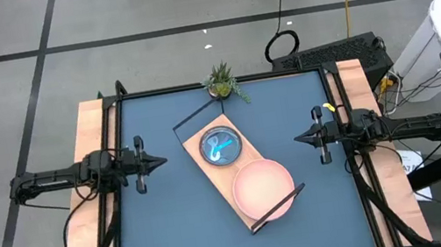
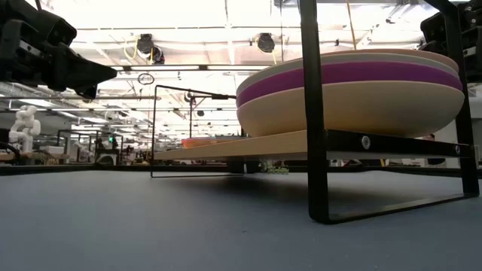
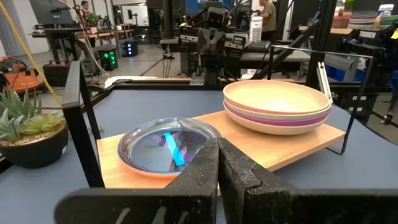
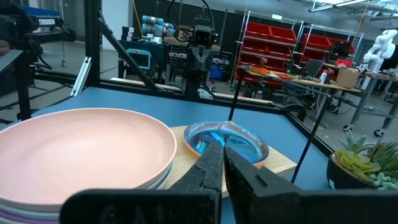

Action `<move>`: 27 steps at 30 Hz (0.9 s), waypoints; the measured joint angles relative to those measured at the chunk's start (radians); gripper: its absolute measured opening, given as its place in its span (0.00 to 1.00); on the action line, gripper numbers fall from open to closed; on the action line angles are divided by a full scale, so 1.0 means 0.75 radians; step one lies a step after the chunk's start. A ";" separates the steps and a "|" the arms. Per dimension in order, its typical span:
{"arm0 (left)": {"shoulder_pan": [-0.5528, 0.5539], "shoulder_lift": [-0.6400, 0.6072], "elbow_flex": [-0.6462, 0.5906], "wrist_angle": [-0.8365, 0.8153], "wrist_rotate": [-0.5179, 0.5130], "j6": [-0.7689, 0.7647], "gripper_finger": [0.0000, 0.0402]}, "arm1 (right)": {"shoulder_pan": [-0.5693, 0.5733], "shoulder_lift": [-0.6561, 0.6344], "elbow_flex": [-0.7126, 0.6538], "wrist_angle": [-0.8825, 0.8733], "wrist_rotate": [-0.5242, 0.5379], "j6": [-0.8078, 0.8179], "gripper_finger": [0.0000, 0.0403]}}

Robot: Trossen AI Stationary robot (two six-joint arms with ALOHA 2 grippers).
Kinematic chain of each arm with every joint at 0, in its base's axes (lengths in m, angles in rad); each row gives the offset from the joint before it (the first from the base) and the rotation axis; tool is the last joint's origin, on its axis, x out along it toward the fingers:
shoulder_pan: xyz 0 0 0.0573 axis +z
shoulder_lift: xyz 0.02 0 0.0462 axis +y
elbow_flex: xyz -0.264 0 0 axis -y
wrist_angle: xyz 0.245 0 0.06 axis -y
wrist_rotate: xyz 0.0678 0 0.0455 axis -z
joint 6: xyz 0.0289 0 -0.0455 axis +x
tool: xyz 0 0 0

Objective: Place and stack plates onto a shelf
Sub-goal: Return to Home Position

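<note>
I see a flat wooden shelf (image 1: 208,166) holding two round piles
Smooth pink plate (image 1: 262,186) tops one; shiny see-through blue plate (image 1: 220,146) tops the other; left claw (image 1: 163,160), right claw (image 1: 297,139) pressed together

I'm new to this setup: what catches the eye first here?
A wooden shelf lies slantwise mid-table, a stack of large plates topped by a pink one at one end and a small blue plate at the end nearer a potted plant. The left pincer and right pincer, both shut, wait at opposite table sides, pointing inward.
</note>
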 joint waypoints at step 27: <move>-0.115 0.002 -0.001 0.014 -0.031 -0.033 0.01 | 0.000 0.000 0.000 0.003 0.000 0.000 0.00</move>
